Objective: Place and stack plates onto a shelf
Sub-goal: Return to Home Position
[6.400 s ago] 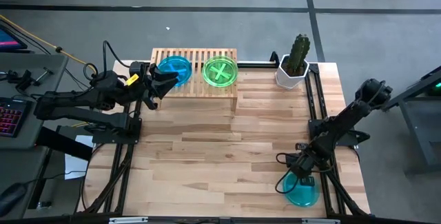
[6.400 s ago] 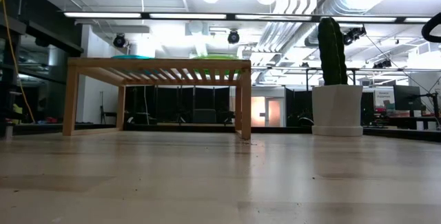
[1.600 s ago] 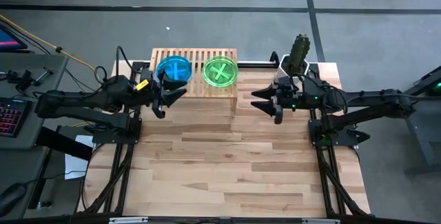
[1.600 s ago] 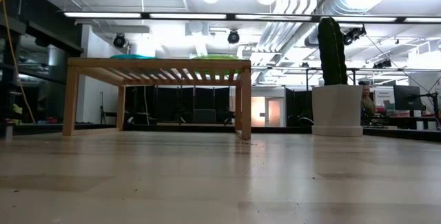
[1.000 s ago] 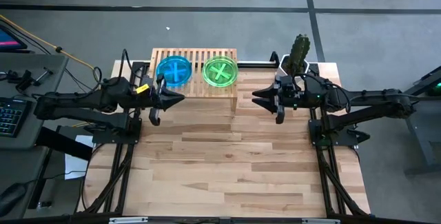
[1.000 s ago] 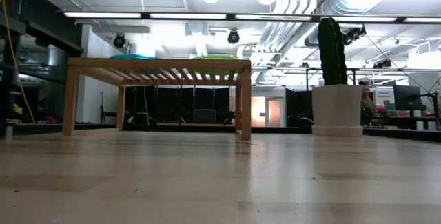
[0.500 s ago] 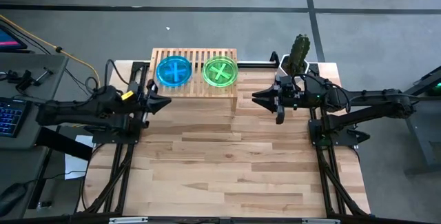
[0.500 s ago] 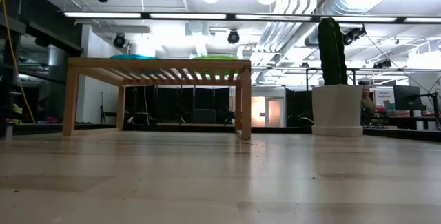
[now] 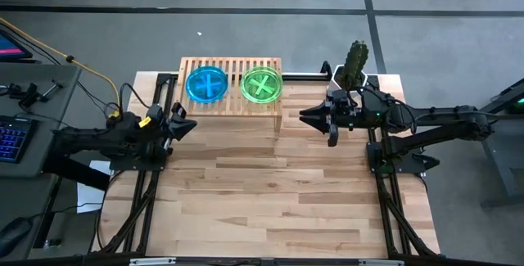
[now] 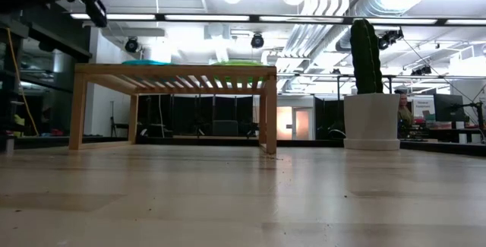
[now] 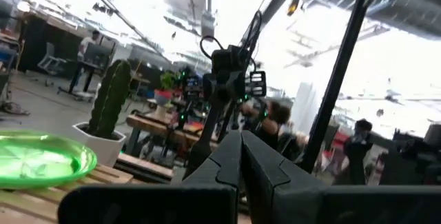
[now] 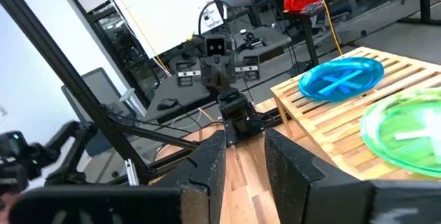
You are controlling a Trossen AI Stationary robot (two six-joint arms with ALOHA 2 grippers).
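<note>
Since no loose plate shows anywhere on the table [image 9: 270,200], I judge the stacking done. Only parking the arms appears to be left.

- The shelf [image 9: 232,63] sits at upper centre-left of the high view, near the table's far edge.
- On it stand a blue stack [image 9: 206,84] on the left and a green stack [image 9: 262,84] on the right. They are side by side and just apart. The count per stack can't be read from above, and the low view gives only thin coloured rims on the slats.
- The left gripper [image 9: 187,124] is at mid-left of the frame, just off the shelf's near-left corner. It points right, its fingers are pressed together, and it holds nothing.
- The right gripper [image 9: 313,123] is at upper centre-right, between the shelf's right leg and the cactus pot [image 9: 348,86]. It is touching neither. Its fingers are spread and it is empty.

Clearance, as a judgement:
- The lower two thirds of the tabletop are bare wood, so there is plenty of room to draw back.
- The tight spots are the shelf leg and the pot on either side of the right gripper, and the shelf corner by the left one.
- Withdrawing outward, away from the shelf, seems the safest way to leave the stacks undisturbed.
</note>
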